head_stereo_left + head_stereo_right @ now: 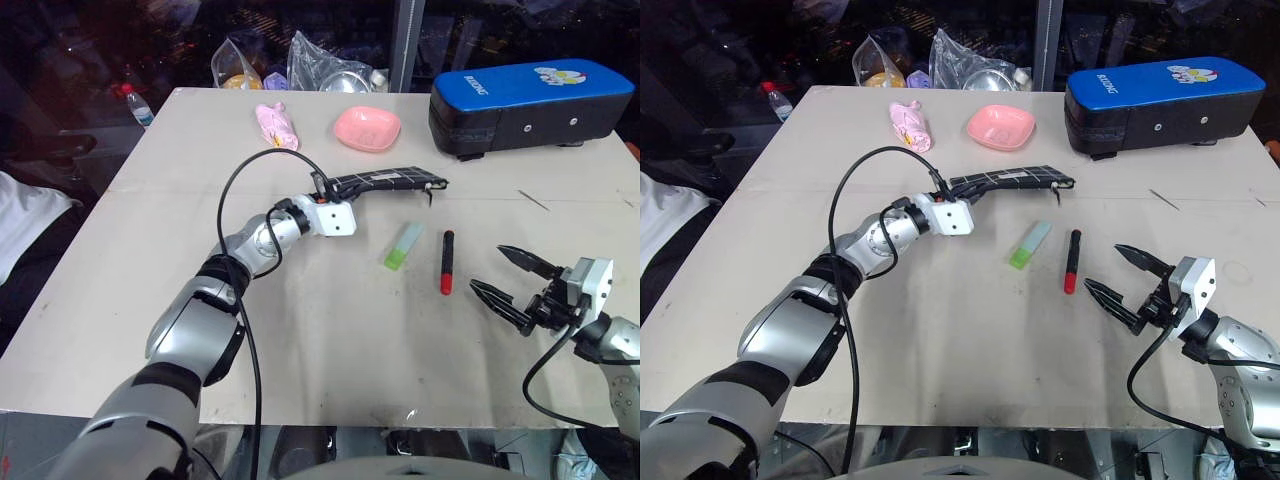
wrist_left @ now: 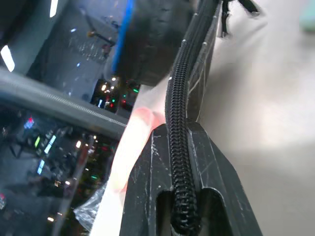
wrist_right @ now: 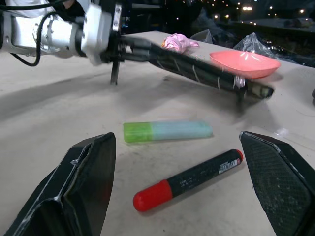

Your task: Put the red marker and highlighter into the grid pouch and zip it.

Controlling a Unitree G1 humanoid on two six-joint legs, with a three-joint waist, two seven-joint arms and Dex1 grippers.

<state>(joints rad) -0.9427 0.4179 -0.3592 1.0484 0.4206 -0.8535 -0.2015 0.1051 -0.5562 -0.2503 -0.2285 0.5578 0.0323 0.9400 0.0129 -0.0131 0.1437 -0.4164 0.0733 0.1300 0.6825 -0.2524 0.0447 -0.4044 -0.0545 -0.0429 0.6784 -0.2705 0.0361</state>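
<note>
Grid pouch [image 1: 385, 182], flat black fabric with white lines, clamped by left gripper [image 1: 322, 190] at its zipper edge.
Lifted, probably for loading; right gripper [image 1: 518, 282] wide apart beside red-and-black marker [image 1: 446, 262], green highlighter [image 1: 403, 245] between marker and pouch.

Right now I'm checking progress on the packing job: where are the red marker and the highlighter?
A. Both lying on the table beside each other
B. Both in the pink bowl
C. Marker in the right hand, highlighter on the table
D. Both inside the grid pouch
A: the red marker and the highlighter lie side by side on the table, while the left hand holds the grid pouch shut on its end.
</note>
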